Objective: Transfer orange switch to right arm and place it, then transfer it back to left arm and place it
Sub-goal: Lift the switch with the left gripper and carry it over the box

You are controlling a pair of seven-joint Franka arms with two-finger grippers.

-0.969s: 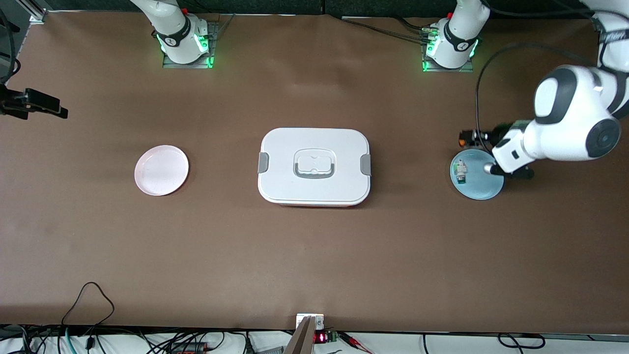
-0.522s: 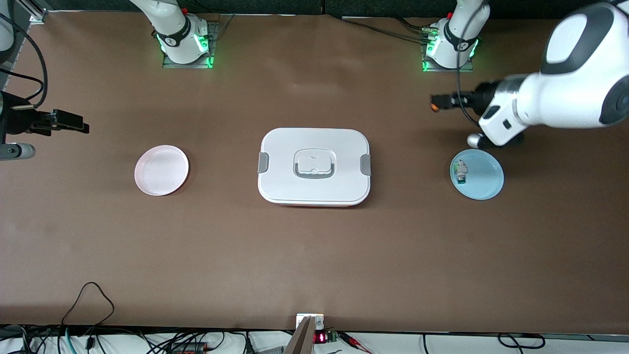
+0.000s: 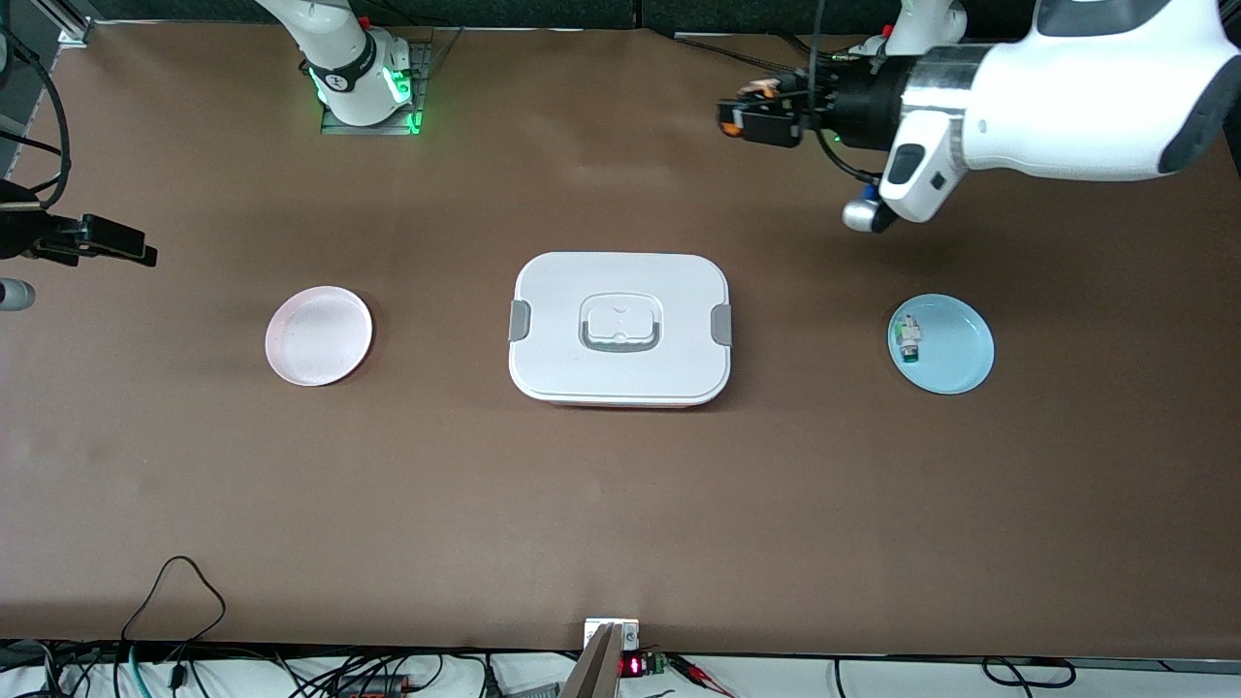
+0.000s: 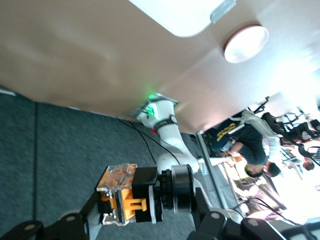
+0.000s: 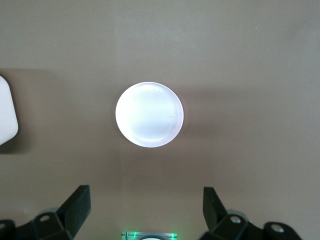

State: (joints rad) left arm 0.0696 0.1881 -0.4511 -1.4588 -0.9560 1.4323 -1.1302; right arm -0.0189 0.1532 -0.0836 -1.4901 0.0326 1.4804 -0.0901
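1. I am seeing the left arm's black two-finger gripper [image 3: 742,116] hanging in the air over the bare brown table [image 3: 620,504], above the strip between the white lidded box and the arm bases.
2. Its fingers are clamping the tiny black push-button switch with orange marks [image 3: 751,114]; in the left wrist view the orange switch [image 4: 125,202] is sitting between the fingertips, with a clear piece against it.
3. The large white rounded-rectangular box with grey side latches [image 3: 620,330] is resting at the table's middle, lid on, and the gripper is standing well apart from it.
4. The pale blue round plate [image 3: 955,354] is lying toward the left arm's end of the table, with a small white-and-green component [image 3: 907,341] on it.
5. The pale pink round plate [image 3: 319,335] is lying toward the right arm's end, on the table.
6. The right arm's black gripper [image 5: 145,207] is waiting over the table beside that pink plate, its fingers spread wide apart and gripping nothing.
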